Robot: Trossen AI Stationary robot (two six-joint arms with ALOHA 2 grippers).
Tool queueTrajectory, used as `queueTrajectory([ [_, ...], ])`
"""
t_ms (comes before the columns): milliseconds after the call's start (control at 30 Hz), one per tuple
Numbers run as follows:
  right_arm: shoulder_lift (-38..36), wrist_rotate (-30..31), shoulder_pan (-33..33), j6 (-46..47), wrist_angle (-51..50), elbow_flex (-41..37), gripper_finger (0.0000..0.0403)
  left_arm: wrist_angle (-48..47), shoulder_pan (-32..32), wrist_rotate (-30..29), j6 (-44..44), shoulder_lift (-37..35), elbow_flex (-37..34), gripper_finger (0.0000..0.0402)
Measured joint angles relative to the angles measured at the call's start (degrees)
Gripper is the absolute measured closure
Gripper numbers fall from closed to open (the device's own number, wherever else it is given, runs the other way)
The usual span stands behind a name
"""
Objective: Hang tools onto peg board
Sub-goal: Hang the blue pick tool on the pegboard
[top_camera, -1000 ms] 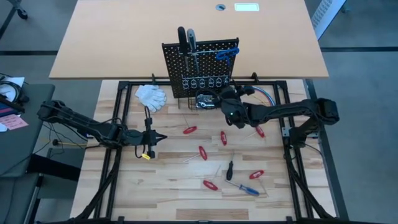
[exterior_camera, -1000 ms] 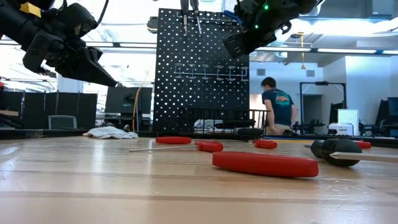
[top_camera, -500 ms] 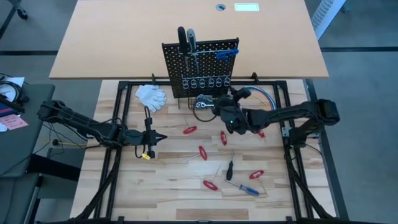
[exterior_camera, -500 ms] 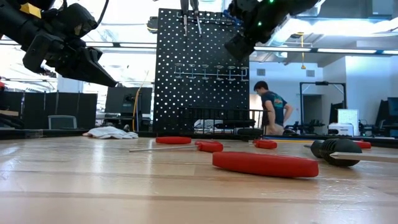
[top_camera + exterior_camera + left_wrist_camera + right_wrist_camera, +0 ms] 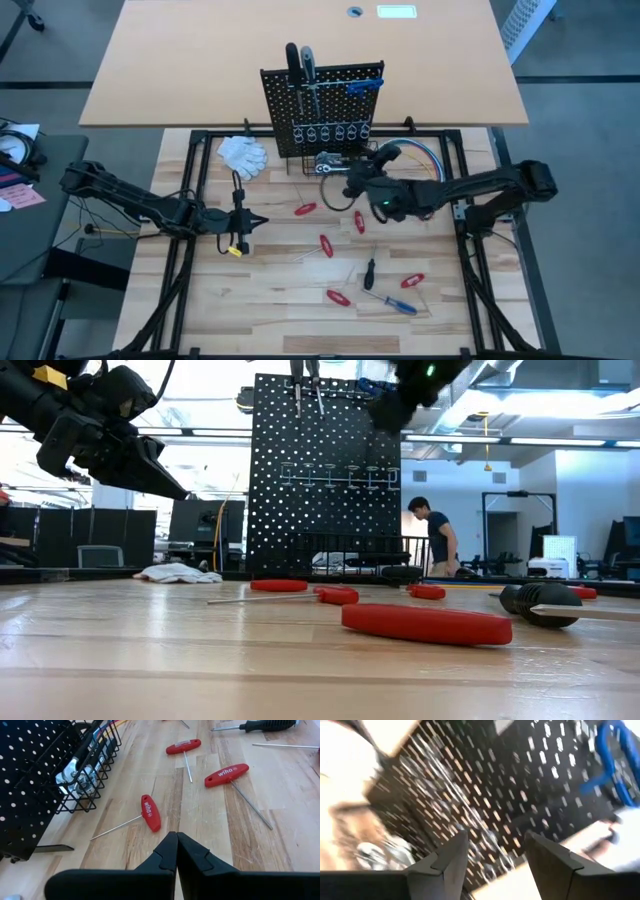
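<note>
The peg board (image 5: 322,108) stands upright at the table's far side, with two screwdrivers (image 5: 299,58) and a blue tool (image 5: 365,86) hanging on it. A chrome ratchet wrench (image 5: 328,160) lies in its wire basket (image 5: 85,775). Several red-handled tools (image 5: 326,245), a black screwdriver (image 5: 369,270) and a blue one (image 5: 400,305) lie flat on the wood. My right gripper (image 5: 495,855) hovers open in front of the board, above the basket, with nothing between its fingers. My left gripper (image 5: 176,845) is shut and empty, in the air at the table's left.
White gloves (image 5: 243,153) lie left of the board and a bundle of coloured cables (image 5: 415,155) right of it. A person (image 5: 438,540) stands in the room behind. Bare wood lies between the left gripper and the red tools.
My right gripper has drawn back from the basket toward the table's near edge and risen, rolling about its own axis as it went. The ratchet wrench now shows uncovered in the basket.
</note>
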Motion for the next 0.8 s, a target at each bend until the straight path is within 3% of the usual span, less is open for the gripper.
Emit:
queueTrajectory([
  [100,-5.1,-8.8,-0.3,-0.4,2.2,0.0,0.022,0.0,0.0,0.0,0.0,0.0,0.0,0.0402],
  [233,-10.0,-14.5,-3.1,-2.2,11.1,0.0,0.026,0.2,0.0,0.0,0.1,0.0,0.0,0.0401],
  [433,-10.7,-27.5,-9.8,-4.5,24.4,0.0,0.0346,0.5,0.0,0.0,0.1,0.0,0.0,0.0402],
  [567,-8.5,-28.2,-14.3,-3.9,23.9,2.9,0.0394,0.5,0.0,0.0,0.0,0.0,0.0,0.0402],
  [800,-3.3,-28.4,-17.9,-2.5,12.1,12.1,0.0393,0.3,0.0,0.0,-0.1,0.0,0.0,0.0401],
])
